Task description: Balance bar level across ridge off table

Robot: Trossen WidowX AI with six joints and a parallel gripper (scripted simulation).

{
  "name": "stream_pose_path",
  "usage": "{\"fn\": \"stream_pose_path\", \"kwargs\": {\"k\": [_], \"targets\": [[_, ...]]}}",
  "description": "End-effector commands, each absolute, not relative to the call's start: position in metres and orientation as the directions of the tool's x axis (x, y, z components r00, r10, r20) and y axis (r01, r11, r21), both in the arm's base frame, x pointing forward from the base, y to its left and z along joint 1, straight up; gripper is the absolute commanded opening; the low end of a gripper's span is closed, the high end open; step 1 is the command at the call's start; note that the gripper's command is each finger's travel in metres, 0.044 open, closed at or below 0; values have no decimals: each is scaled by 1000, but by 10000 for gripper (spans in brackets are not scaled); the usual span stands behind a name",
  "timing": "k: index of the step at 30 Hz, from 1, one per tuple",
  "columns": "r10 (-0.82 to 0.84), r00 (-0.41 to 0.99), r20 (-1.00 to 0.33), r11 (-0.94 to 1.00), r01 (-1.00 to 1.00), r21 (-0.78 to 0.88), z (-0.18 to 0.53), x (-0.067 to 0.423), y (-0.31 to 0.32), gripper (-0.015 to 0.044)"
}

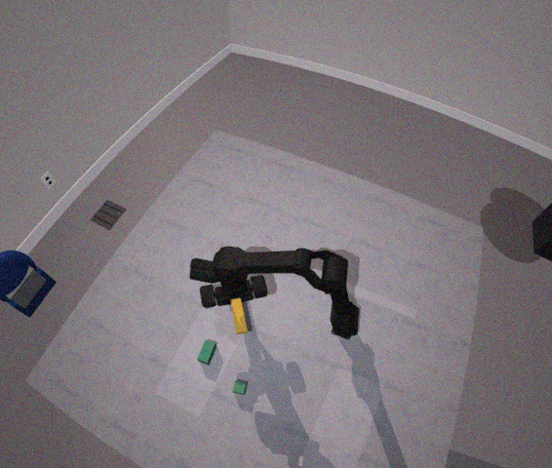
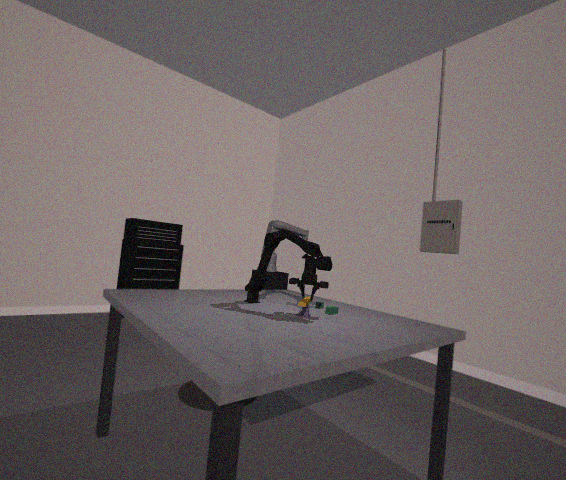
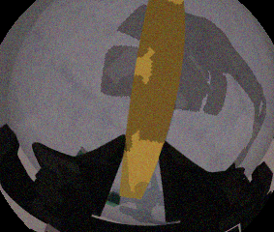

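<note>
The yellow bar (image 1: 239,317) (image 2: 303,302) (image 3: 157,82) is held a little above the table (image 1: 276,201) (image 2: 273,351), its shadow beside it. My gripper (image 2: 307,299) (image 3: 145,140) is shut on the bar, with one finger on each side of it; in the top view the arm hides the fingertips. A small purplish shape (image 2: 305,312) under the bar in the exterior view may be the ridge; it is too small to tell whether the bar touches it. No ridge can be made out in the top view. I cannot tell whether the bar is exactly level.
A larger green block (image 1: 207,351) (image 2: 331,310) and a smaller green block (image 1: 239,386) (image 2: 319,304) sit on the table near the bar. The black arm (image 1: 271,261) (image 2: 268,258) reaches over from its base. Arm shadows cross the table beside the smaller block.
</note>
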State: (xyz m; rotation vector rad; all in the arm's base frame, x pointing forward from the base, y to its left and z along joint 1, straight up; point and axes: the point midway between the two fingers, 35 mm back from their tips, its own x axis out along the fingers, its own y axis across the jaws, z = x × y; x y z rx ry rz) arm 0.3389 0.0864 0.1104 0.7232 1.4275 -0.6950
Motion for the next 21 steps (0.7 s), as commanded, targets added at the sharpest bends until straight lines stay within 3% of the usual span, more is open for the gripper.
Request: {"fn": "stream_pose_path", "kwargs": {"k": [1, 10, 16, 21], "targets": [[6, 29, -1000, 612, 790, 26, 110, 339, 86, 0], [6, 29, -1000, 612, 790, 26, 110, 339, 86, 0], [6, 29, -1000, 612, 790, 26, 110, 339, 86, 157], [6, 29, -1000, 612, 790, 26, 110, 339, 86, 167]]}}
